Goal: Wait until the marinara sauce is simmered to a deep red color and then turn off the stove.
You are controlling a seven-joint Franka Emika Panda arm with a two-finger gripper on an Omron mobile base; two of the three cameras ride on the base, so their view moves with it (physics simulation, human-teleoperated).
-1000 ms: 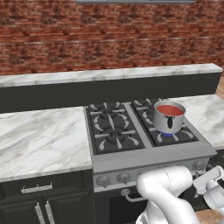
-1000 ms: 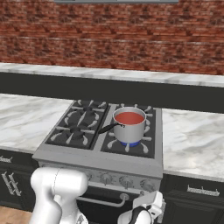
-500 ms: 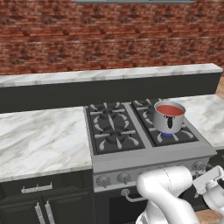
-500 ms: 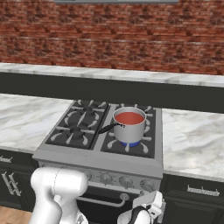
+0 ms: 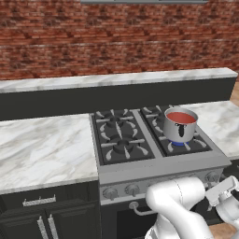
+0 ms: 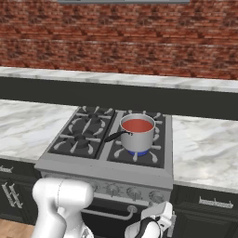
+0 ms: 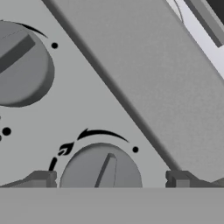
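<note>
Marinara sauce (image 6: 139, 125) fills one small steel saucepan (image 5: 180, 128) on the stove (image 5: 154, 154), over a blue flame at the front burner of the right-hand pair; seen from the right base camera, its dark handle points left. Four burner grates can be counted on top. Along the front panel the left base camera shows three silver knobs, others being covered by the white arm, and the right base camera shows four or so. Up close, the hand camera has two knobs: one knob (image 7: 101, 168) sits directly between the two fingertips (image 7: 41, 178), its lower part cut off by the frame, and a second knob (image 7: 19, 63) lies beyond the left fingertip, partly out of frame. The gripper (image 7: 109, 179) is spread wide, a tip on either side of the near knob, with a gap to each. Whether either tip touches the panel is hard to make out.
</note>
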